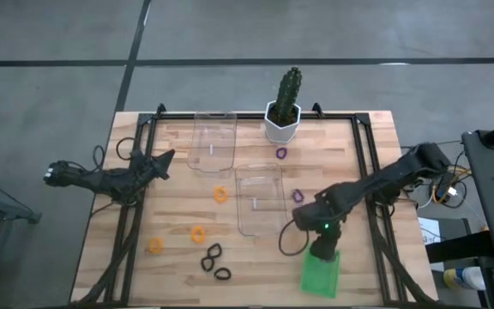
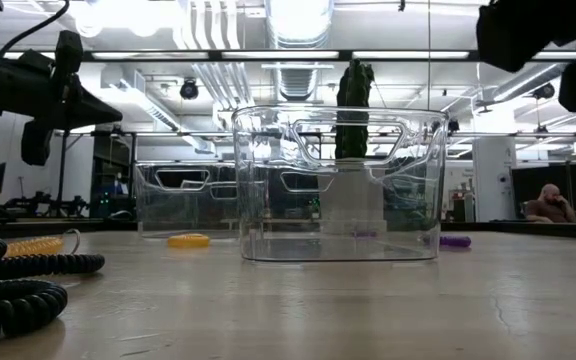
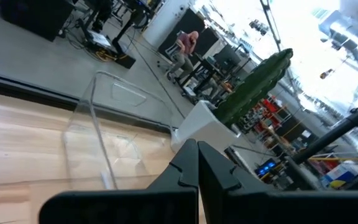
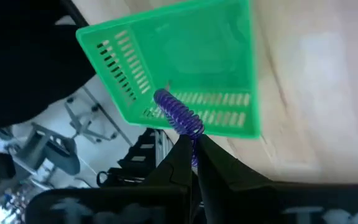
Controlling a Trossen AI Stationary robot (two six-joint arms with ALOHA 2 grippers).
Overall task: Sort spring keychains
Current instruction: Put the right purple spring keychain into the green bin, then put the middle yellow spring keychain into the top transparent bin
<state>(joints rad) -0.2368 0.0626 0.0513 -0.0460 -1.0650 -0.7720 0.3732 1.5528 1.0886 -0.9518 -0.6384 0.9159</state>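
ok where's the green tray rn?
High view: green tray sits at the table's near right edge, directly under the right gripper, which holds a purple keychain.

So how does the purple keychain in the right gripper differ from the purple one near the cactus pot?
The held purple keychain is off the table, pinched in the shut right gripper above the green tray. The purple keychain by the pot lies flat on the table, untouched. Both are purple coils.
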